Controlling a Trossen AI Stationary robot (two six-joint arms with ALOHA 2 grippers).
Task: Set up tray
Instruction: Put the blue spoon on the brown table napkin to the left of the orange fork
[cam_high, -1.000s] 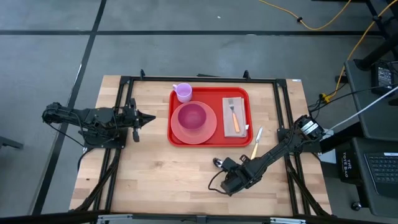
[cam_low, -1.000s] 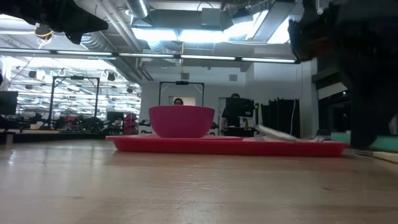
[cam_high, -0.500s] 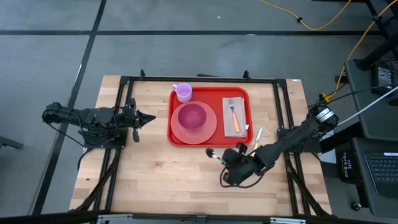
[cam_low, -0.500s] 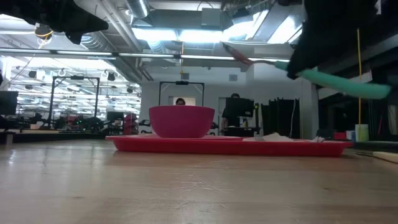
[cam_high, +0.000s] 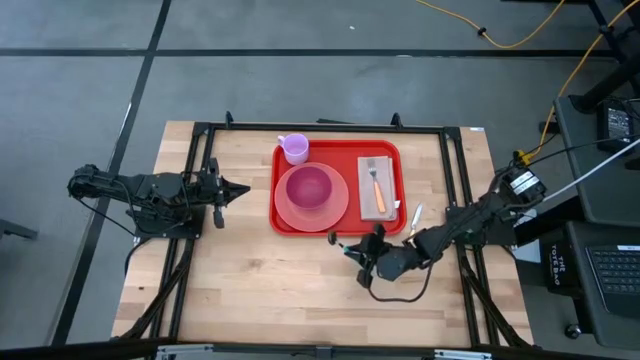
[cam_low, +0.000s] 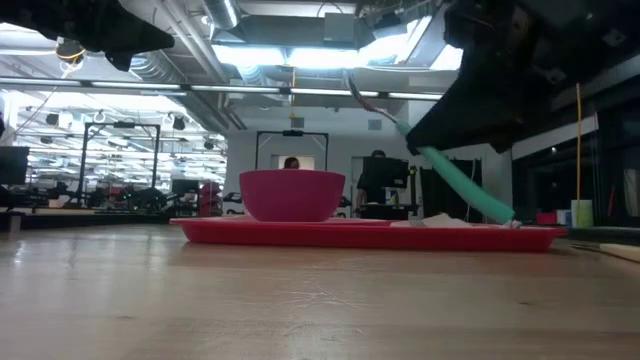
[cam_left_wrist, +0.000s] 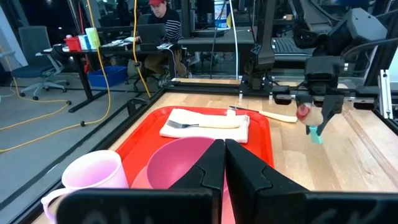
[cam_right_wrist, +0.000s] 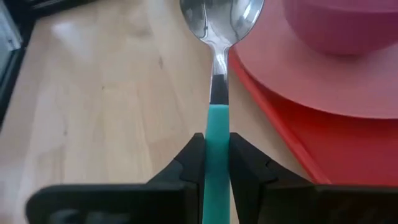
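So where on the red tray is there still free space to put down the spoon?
Free: the tray strip between the pink plate and the napkin, and its near right corner. Crowded: the left half, with plate, bowl and cup. The right gripper holds the spoon beside the tray's near edge.

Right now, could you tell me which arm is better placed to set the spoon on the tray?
The right: its hand already grips the teal-handled spoon just off the tray edge. The left hand waits shut and empty off the tray's left side.
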